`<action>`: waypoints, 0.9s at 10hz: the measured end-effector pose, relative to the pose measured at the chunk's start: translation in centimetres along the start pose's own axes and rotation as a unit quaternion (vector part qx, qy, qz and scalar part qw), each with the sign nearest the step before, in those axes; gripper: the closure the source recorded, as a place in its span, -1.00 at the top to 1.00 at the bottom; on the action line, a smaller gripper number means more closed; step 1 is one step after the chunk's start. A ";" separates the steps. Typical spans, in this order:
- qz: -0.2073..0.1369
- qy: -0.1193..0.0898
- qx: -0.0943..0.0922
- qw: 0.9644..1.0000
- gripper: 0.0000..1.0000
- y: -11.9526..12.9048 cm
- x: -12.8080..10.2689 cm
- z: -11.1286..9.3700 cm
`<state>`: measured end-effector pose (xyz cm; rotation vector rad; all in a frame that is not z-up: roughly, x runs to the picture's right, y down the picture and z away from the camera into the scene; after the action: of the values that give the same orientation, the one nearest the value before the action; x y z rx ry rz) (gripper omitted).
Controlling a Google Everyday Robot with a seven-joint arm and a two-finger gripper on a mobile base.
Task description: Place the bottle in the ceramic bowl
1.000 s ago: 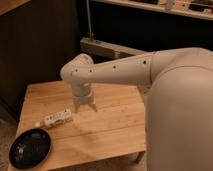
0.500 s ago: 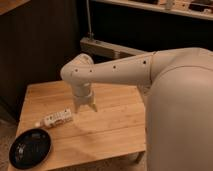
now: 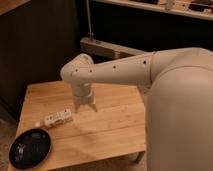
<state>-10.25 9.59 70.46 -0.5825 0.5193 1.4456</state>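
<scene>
The gripper (image 3: 86, 106) hangs well above the wooden table (image 3: 117, 125), its fingers spread apart and holding nothing. The bottle (image 3: 56, 119) lies on its side below the gripper. It is near but clear of the black ceramic bowl (image 3: 30, 148) at the table's corner.

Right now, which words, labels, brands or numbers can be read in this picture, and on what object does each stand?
No text here can be read as words.
Label on the bottle: reddish marks, too blurred to read.
On the ceramic bowl: nothing written.
On the gripper, open above the table and the bottle, not touching it: nothing written.
</scene>
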 end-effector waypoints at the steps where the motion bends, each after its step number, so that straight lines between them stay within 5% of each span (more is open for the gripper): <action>1: 0.000 0.000 0.000 1.000 0.30 0.0 0.0 0.0; 7: 0.001 0.000 0.000 1.000 0.30 0.0 0.0 0.0; 9: -0.008 -0.020 0.000 1.000 0.30 -0.2 -0.8 -0.4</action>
<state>-10.06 8.67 70.68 -0.5557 0.4829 1.4397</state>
